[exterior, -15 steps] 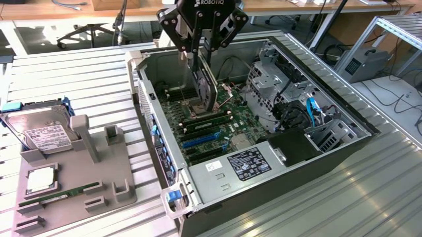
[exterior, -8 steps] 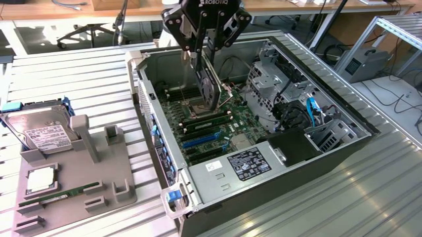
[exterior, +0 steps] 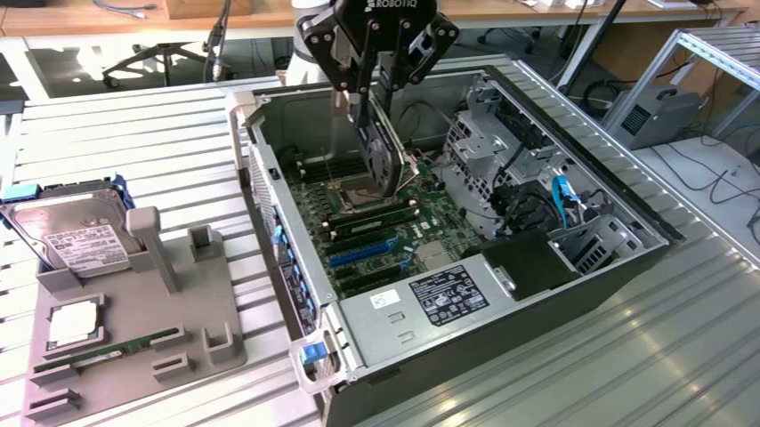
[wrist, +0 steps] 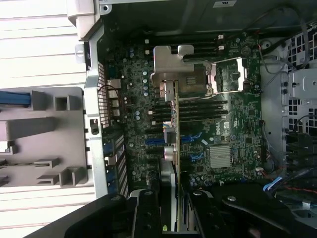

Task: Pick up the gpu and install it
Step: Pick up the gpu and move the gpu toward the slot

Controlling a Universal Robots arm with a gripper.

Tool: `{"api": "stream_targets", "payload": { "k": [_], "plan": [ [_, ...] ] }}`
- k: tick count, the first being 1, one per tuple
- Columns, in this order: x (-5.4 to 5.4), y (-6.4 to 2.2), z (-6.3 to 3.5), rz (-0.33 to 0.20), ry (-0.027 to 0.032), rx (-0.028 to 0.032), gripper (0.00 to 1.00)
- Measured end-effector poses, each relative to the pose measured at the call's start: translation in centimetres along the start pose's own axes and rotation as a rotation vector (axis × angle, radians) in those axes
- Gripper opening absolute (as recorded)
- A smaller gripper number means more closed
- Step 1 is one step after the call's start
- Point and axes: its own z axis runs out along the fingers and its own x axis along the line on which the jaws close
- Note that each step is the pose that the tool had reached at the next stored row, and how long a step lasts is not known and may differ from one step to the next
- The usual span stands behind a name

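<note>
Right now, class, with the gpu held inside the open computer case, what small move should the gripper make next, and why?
Probably carry the gpu towards the blue expansion slots before lowering it. The gripper clamps it hanging inside the computer case, and its lower end seems to hover by the CPU socket, short of those slots.

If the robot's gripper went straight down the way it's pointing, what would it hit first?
The gpu that the gripper holds would probably touch first, meeting the green motherboard inside the open computer case, seemingly near the processor socket. Depth is hard to judge.
</note>
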Motion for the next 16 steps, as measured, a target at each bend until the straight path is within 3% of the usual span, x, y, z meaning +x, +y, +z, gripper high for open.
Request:
{"api": "stream_targets", "payload": {
  "k": [16],
  "plan": [
    [-1.4,0.11,0.04,0.0,0.0,0.0,0.27]
  ]
}}
